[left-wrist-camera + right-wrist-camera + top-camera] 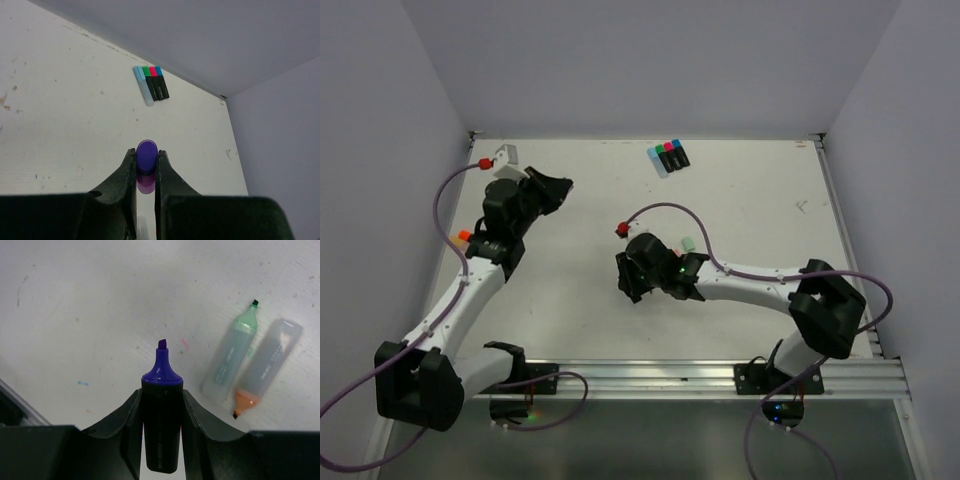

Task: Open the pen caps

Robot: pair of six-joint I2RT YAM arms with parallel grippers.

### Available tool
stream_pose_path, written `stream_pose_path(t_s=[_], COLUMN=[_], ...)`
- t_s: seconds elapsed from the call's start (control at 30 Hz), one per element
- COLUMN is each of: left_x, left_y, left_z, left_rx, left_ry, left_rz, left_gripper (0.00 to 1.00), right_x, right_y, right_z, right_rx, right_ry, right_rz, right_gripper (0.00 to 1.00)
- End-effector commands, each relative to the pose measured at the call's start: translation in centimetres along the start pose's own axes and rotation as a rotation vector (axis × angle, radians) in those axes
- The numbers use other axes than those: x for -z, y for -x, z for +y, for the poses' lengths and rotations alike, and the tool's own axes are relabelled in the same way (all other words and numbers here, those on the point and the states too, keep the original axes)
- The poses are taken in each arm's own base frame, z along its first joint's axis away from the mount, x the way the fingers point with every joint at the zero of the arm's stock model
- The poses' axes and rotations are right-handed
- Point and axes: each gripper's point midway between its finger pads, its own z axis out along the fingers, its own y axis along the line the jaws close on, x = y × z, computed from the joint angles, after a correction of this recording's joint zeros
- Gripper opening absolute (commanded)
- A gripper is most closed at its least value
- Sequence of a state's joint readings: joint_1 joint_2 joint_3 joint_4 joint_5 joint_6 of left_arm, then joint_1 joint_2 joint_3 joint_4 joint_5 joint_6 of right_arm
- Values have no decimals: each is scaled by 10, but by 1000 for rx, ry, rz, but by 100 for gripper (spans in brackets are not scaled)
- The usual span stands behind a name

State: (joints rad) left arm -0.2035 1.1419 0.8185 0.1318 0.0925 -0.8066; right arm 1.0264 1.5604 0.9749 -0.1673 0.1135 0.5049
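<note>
The left gripper [146, 164] is pressed together on the purple cap [147, 152], which stands end-on between its two fingers, above the table [60, 115]. The right gripper [161, 393] pinches the purple pen [161, 435] by its dark body, and the bare tip points away from the wrist. I think each arm holds one half because the cap must be pulled straight off the pen, so one side grips the body and the other takes the cap. The two arms are well apart in the top view, so this cap looks already off. Just beside the right gripper lie a green pen [230, 357] and an orange pen [267, 367], both pale, both with the tip open, close together and pointing in opposite ways. This seems to be the place for finished pens. At the far edge of the table a row of four pens [151, 84] lies side by side with the caps on, in light blue, green, pink and blue, probably waiting for their turn. The lower part of the purple cap is hidden by the fingers. I cannot find where the green and orange caps are, and the writing on the pens is too small to read.
</note>
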Motion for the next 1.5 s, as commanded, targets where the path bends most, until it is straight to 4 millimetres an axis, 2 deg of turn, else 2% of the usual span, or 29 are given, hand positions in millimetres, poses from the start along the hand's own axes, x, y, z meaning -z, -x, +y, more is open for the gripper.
stream_pose_path(t_s=[0.0,0.07,0.23,0.37,0.63,0.87,0.93,0.97,1.07,1.17,1.37,1.47], left_x=[23,34,48,49,51,54,53,53,52,50,47,46], left_y=[-2,-4,-10,-21,-30,-33,-34,-35,-36,-37,-38,-39], left_z=[8,8,5,1,-5,-4,-4,-4,-3,-3,-2,-6], left_rx=[-66,-76,-83,-62,-35,-48,-49,-52,-50,-48,-47,-43], left_ry=[20,15,-6,-40,-89,-92,-92,-94,-96,-97,-97,-111], left_rz=[-12,-11,14,56,90,98,102,105,109,114,122,131], left_gripper=[0,0,0,0,0,0,0,0,0,0,0,0], right_x=[-26,-41,-58,-64,-80,-89,-90,-89,-88,-85,-75,-57], right_y=[16,16,17,22,15,5,5,6,6,6,15,31], right_z=[10,12,8,8,-6,-18,-20,-21,-21,-22,-17,-15], right_rx=[-15,-29,-29,-31,-23,-13,-5,-4,-1,-2,5,-3], right_ry=[-5,-8,-49,-64,-149,-208,-212,-217,-208,-209,-185,-184], right_rz=[-27,-25,-23,-37,-2,16,12,8,3,-2,-29,-76], right_gripper=[0,0,2,6,17,18,19,23,40,50,56,56])
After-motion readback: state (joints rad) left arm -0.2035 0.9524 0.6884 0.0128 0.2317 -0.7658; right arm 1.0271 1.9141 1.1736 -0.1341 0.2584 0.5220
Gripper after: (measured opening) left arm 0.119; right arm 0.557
